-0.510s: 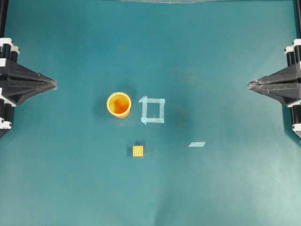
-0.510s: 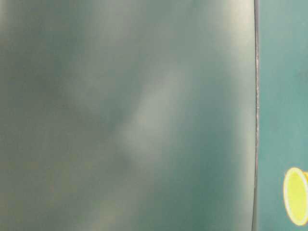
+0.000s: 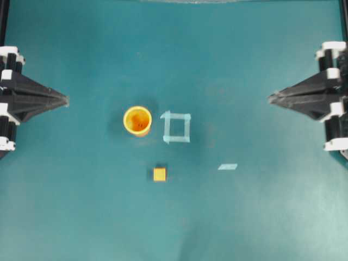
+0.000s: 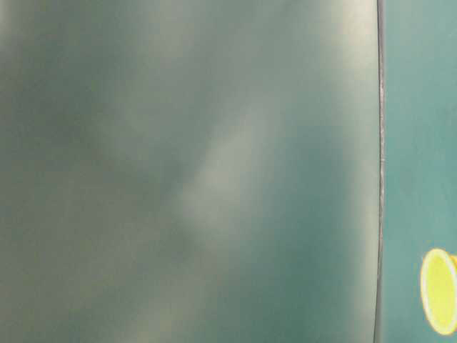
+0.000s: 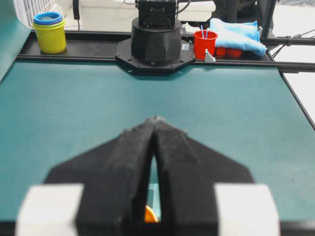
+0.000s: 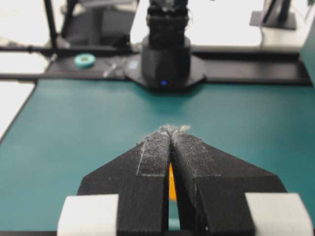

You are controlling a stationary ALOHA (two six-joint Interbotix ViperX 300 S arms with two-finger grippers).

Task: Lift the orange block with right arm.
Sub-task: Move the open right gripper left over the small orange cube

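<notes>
- Right gripper (image 3: 270, 98), black and wedge-shaped with fuzzy padded fingers (image 6: 155, 152), is pressed together and empty.
- Left gripper (image 3: 66, 99) likewise tapers to a closed point.
- Block (image 3: 159, 174), a small flat-faced cube, sits on the teal mat (image 3: 261, 206), below the round cup (image 3: 137, 120).

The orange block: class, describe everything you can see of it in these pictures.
The orange block is a small yellow-orange cube with flat faces and a plain, matte top. It sits flat on the teal table, square to the view, below the round cup and the tape square. Nothing touches it; both claws are far off at the table's sides.
</notes>
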